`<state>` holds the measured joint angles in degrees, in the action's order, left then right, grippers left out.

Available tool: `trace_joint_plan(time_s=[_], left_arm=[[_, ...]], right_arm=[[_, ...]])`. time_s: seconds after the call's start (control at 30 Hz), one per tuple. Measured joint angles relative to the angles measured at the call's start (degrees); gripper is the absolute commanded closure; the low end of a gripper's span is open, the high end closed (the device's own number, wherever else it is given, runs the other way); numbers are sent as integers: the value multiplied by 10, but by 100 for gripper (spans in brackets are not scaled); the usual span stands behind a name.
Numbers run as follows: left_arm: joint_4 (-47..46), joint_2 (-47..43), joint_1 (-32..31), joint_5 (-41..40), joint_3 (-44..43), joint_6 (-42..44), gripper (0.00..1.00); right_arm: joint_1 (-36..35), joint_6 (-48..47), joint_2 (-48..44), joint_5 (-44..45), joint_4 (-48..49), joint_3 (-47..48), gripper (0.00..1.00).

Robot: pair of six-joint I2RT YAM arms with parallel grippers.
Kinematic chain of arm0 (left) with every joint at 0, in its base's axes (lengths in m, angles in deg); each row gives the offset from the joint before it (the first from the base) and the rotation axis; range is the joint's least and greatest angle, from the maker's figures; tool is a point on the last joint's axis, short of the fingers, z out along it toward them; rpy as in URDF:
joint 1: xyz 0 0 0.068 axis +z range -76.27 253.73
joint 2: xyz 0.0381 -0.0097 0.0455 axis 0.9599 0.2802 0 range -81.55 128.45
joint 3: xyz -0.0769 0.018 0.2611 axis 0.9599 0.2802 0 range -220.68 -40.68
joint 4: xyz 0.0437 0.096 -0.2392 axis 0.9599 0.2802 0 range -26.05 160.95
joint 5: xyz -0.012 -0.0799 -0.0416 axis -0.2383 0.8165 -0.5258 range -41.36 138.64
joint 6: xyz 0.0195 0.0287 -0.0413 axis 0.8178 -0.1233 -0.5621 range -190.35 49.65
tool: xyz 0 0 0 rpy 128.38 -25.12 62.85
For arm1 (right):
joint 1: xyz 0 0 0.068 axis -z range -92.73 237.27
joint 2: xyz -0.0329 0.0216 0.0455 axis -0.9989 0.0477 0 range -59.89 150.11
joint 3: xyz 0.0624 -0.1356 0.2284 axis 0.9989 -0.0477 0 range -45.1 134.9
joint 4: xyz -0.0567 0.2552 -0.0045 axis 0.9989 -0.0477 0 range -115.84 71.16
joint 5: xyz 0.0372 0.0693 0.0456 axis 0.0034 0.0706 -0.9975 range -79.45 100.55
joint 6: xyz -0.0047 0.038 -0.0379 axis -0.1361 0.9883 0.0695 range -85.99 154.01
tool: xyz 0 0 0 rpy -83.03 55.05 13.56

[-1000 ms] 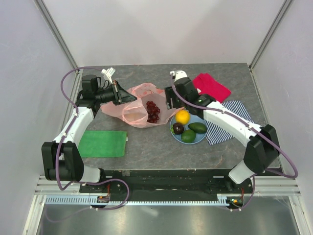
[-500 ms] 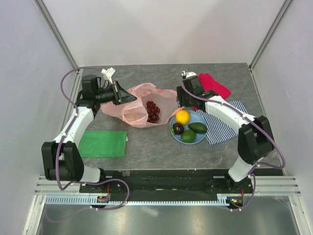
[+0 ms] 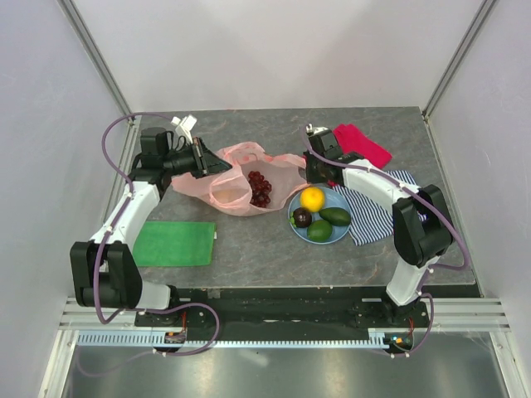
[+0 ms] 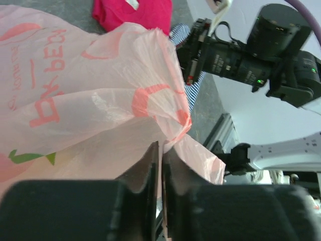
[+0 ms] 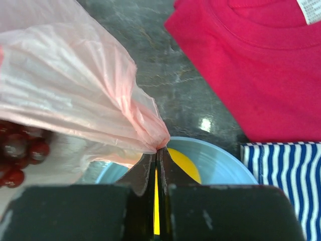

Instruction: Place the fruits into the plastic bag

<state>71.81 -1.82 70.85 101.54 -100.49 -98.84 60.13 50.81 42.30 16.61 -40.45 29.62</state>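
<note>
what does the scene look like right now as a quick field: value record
plastic bag: pink, crumpled, held at both sides
left jaws: shut on the bag's left edge
right jaws: shut on the bag's right edge, above the plate
in bag: grape bunch
on blue plate: citrus, dark round fruit, avocado, lime
cloths: green cloth near left, red cloth far right, striped cloth right of the plate
</note>
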Motion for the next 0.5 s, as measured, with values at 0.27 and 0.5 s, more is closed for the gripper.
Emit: trace_joint_plan(time_s=[0.27,0.5], left_arm=[[56,-111,-12,-175,0,66,6],[101,-287,-12,-287,5,112,5]], right_arm=[[0,36,0,-12,14,22,100],[0,54,16,-10,13,31,100]])
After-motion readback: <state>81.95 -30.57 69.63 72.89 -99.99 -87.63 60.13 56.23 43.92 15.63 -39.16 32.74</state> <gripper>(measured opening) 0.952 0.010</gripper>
